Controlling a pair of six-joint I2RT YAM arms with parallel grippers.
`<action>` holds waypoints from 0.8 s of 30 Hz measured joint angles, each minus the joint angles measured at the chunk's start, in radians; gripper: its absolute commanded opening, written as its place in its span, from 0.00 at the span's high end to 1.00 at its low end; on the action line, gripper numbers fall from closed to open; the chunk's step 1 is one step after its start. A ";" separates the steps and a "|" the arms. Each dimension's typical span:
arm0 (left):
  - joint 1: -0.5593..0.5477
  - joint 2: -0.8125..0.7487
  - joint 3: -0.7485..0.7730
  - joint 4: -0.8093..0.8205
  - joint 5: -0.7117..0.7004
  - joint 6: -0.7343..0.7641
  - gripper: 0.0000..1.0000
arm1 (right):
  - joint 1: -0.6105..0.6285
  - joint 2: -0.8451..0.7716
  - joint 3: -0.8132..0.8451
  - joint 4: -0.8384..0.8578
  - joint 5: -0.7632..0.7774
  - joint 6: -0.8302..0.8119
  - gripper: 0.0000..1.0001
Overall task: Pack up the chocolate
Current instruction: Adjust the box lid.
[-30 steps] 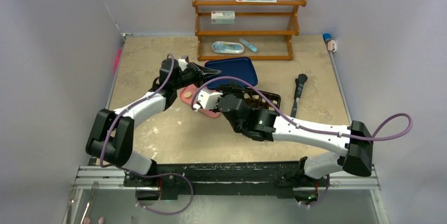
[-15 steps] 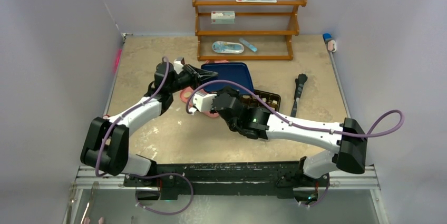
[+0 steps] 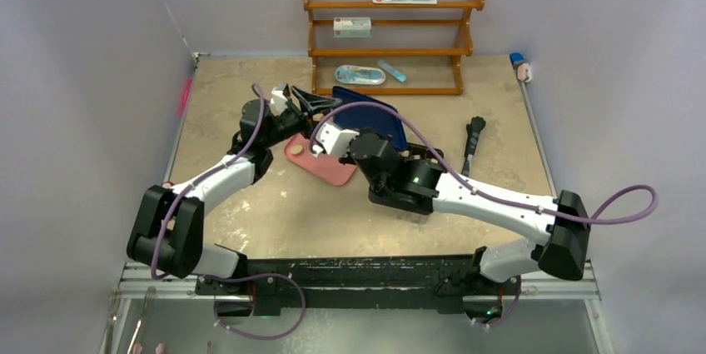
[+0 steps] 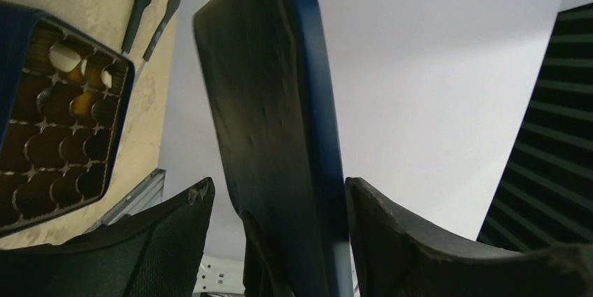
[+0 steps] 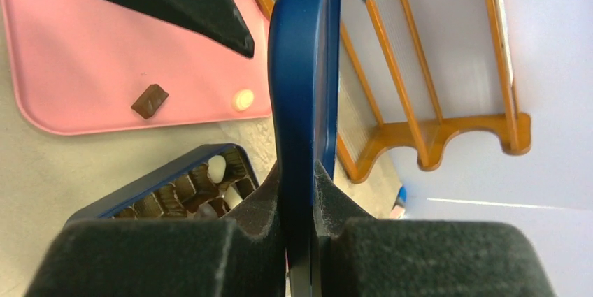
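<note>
Lid (image 5: 301, 66) now raised on edge beside box (image 5: 140, 186); right gripper (image 5: 301, 178) clamps it, left gripper (image 4: 280, 185) wide around it, nearer chocolate (image 5: 149, 100) on tray (image 5: 84, 66) beside box

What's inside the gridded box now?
Cream-white and brown chocolates in the box's end cells; whether darker cells hold pieces is unclear. A right gripper finger hides one edge.

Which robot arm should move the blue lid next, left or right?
Right, probably. The right gripper is pinched shut on the edge of the blue lid and holds it upright. The left gripper stands open around the lid, so it would need to close first.
</note>
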 measured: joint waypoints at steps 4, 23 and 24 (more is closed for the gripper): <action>0.013 0.002 0.000 0.079 -0.011 0.006 0.31 | -0.027 -0.047 0.007 -0.053 -0.023 0.100 1.00; 0.027 0.041 -0.115 0.269 -0.175 0.201 0.31 | -0.182 -0.353 -0.002 -0.305 -0.270 0.960 1.00; 0.027 0.052 -0.124 0.285 -0.178 0.209 0.31 | -0.189 -0.377 -0.017 -0.304 -0.277 1.005 1.00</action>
